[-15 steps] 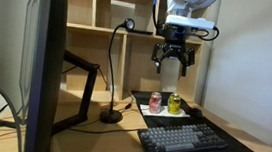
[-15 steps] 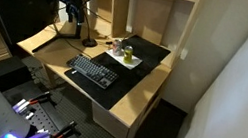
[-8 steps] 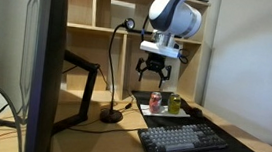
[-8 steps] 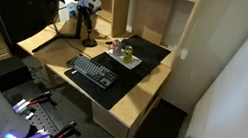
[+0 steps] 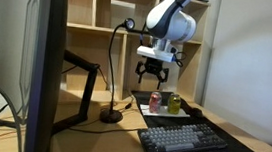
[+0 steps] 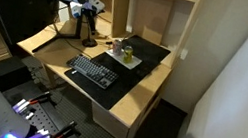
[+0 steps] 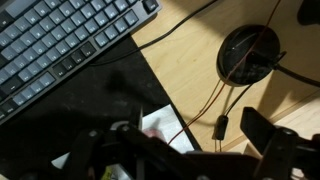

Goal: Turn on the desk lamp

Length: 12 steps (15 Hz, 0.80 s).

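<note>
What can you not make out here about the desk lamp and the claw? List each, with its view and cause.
1. Wrist view: the base of the desk lamp is dark and blurred; no switch shows.
2. Exterior view: the lamp head is too small to tell lit from unlit.
3. Wrist view: the claw is dark, blurred and partly cut off by the bottom edge.

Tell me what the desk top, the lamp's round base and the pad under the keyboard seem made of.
Desk top: pale wood or wood-look laminate, matte; warm tan with faint grain.
Desk lamp base: black, smooth, metal or plastic, cannot tell which; light catches its rim faintly.
Pad: black, matte, probably fabric or rubber; no glare.
</note>
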### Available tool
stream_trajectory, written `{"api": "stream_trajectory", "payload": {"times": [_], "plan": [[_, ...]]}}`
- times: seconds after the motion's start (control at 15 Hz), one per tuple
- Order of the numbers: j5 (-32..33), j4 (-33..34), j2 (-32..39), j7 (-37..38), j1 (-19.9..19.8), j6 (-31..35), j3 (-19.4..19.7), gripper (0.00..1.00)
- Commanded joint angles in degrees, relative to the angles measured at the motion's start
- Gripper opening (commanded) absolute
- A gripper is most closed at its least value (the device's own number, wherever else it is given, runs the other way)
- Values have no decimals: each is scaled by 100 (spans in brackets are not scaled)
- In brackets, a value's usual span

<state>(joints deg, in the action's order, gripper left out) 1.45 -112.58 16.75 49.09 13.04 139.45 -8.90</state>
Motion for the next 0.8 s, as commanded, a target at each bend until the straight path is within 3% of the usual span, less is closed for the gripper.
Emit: {"api": "stream_trajectory", "payload": {"times": [0.0,0.27,0.4,0.47,0.73], "plan": [[-5,408,675,444,232,756,208,100],[-1103,1162,1549,5,18,1965,-80,100],[-1821,1635,1864,-466,-259,1736,-452,100],[-1517,1096,1486,-200,141,1863,22,100],[-1849,1552,1817,-426,-22,1837,-178,100]]}}
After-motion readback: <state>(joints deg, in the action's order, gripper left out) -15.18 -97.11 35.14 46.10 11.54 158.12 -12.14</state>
